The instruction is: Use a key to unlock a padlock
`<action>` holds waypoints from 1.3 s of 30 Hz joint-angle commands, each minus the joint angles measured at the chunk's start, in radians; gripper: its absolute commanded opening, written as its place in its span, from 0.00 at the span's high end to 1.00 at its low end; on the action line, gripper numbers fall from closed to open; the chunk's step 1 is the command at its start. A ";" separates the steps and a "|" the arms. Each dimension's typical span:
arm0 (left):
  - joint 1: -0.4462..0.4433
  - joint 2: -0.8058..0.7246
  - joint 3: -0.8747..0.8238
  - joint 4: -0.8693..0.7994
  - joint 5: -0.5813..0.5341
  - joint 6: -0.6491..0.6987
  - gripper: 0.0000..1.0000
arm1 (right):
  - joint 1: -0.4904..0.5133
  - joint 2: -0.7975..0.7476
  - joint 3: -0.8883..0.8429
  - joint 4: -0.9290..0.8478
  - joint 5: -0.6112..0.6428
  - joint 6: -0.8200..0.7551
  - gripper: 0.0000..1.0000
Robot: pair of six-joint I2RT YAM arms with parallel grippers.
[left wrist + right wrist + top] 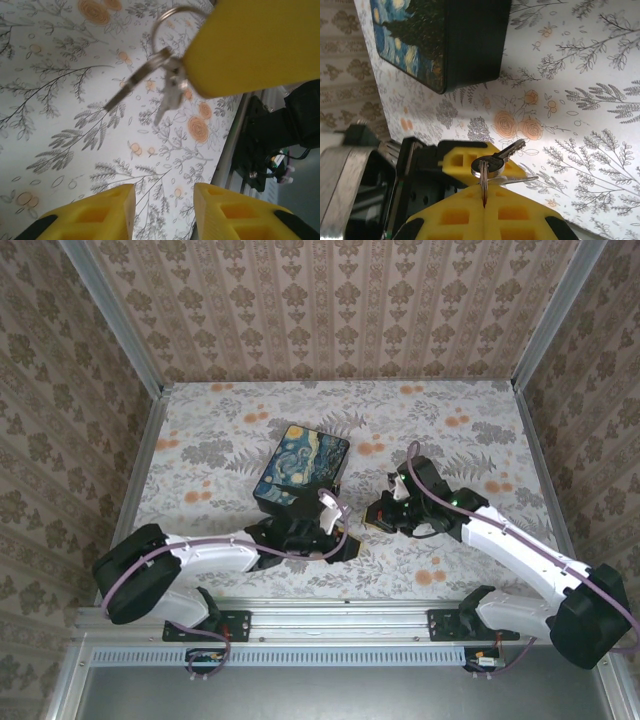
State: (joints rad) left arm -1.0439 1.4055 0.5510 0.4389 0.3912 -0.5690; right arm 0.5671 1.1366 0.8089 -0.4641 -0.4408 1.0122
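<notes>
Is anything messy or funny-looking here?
Nothing is spilled or broken. One odd bit: the keys dangle in mid-air, splayed apart, pinched by the right gripper instead of lying on the table.

A robot-testing cell in a lab is indicated: a floral-papered bench (470,410) is boxed in by patterned wall panels (330,300) set in aluminium framing (120,325), with the left arm (200,555) and right arm (520,545) bolted to a metal rail (340,625).
</notes>
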 commanded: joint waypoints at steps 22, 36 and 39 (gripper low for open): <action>0.033 0.131 -0.015 0.302 -0.040 -0.136 0.63 | -0.004 -0.051 -0.118 0.163 0.082 0.419 1.00; 0.026 0.195 0.009 0.363 -0.036 -0.153 0.66 | 0.016 -0.035 -0.131 0.187 0.088 0.442 1.00; 0.027 0.194 0.010 0.368 -0.041 -0.148 0.66 | 0.017 -0.035 -0.135 0.194 0.089 0.449 1.00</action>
State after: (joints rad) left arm -1.0138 1.5913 0.5327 0.7624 0.3435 -0.7109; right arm 0.5770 1.1004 0.6865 -0.2829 -0.3710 1.4078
